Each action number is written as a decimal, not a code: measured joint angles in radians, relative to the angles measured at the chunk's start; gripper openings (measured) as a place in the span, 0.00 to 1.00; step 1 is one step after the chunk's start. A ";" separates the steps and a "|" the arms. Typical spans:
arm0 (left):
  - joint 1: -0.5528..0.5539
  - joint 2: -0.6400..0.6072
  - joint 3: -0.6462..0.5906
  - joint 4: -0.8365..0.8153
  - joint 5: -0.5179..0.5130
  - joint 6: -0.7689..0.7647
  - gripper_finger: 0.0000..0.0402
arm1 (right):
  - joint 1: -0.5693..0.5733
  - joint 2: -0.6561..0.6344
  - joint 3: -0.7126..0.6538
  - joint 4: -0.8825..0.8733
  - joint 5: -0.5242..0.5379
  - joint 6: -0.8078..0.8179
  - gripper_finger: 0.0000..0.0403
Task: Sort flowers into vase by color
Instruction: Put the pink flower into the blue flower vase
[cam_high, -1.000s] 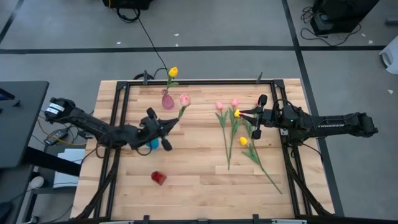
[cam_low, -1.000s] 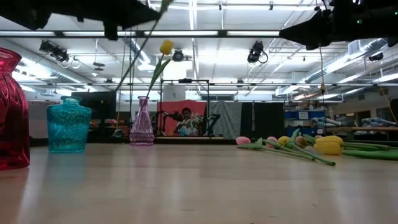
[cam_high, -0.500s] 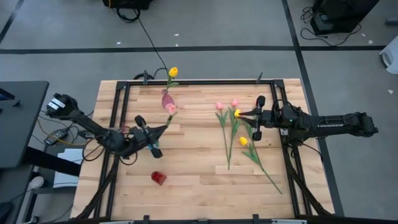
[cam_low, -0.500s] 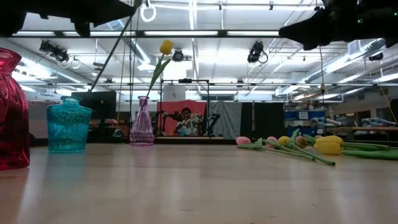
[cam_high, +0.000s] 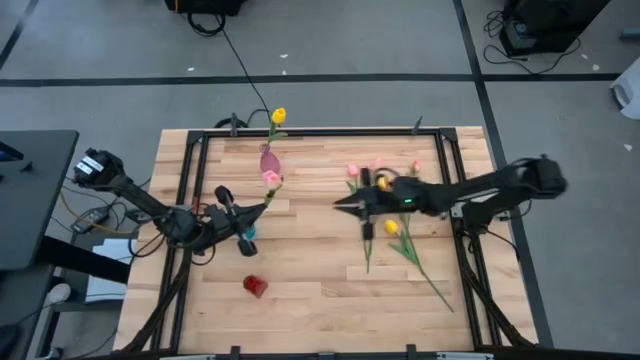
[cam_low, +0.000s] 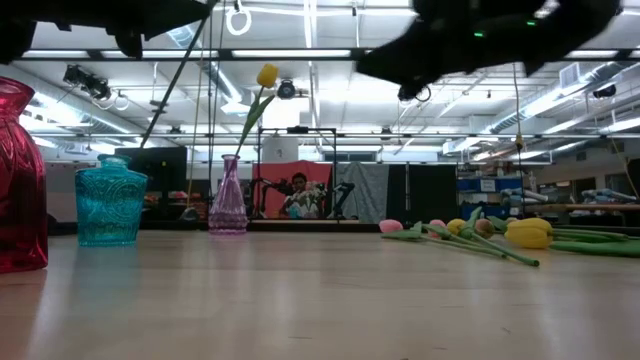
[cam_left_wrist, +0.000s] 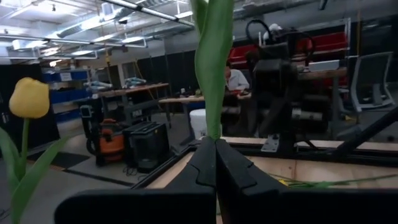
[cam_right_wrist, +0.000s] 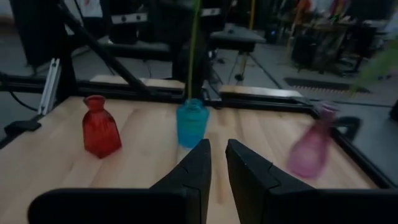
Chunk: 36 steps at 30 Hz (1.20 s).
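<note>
The desk (cam_high: 320, 290) is pale wood planks inside a black metal frame. Toward its left, the left gripper (cam_high: 246, 216) has its jaws clenched on the thin green stem of a pink tulip (cam_high: 271, 177), whose small head lies near the pink vase (cam_high: 268, 158). In the left wrist view the stem rises straight from between the closed fingers (cam_left_wrist: 205, 163).

Just beside that gripper stands a teal vase (cam_right_wrist: 191, 123), squat, ribbed glass with a short neck. Nearer the front edge sits a red vase (cam_high: 255, 286), also faceted glass. The pink vase is slim, flaring to a wide base, and holds a yellow tulip (cam_high: 278, 116) with a narrow leaf.

Right of centre, the other flowers (cam_high: 385, 225) lie flat on the wood: pink and yellow heads on long stems, stems running toward the front edge. The right gripper (cam_high: 341, 204) hovers beside them, over bare wood; its jaws stand slightly parted, grasping nothing in the right wrist view.
</note>
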 joint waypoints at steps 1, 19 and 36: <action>-0.001 -0.005 0.000 0.002 0.008 0.001 0.00 | 0.003 0.049 0.044 0.001 0.000 -0.005 0.16; -0.037 -0.007 0.000 -0.016 0.021 -0.054 0.00 | 0.012 0.480 0.569 -0.032 -0.076 -0.041 0.21; -0.272 -0.109 0.000 -0.014 -0.144 0.105 0.00 | 0.049 0.581 0.780 -0.179 -0.059 0.010 0.42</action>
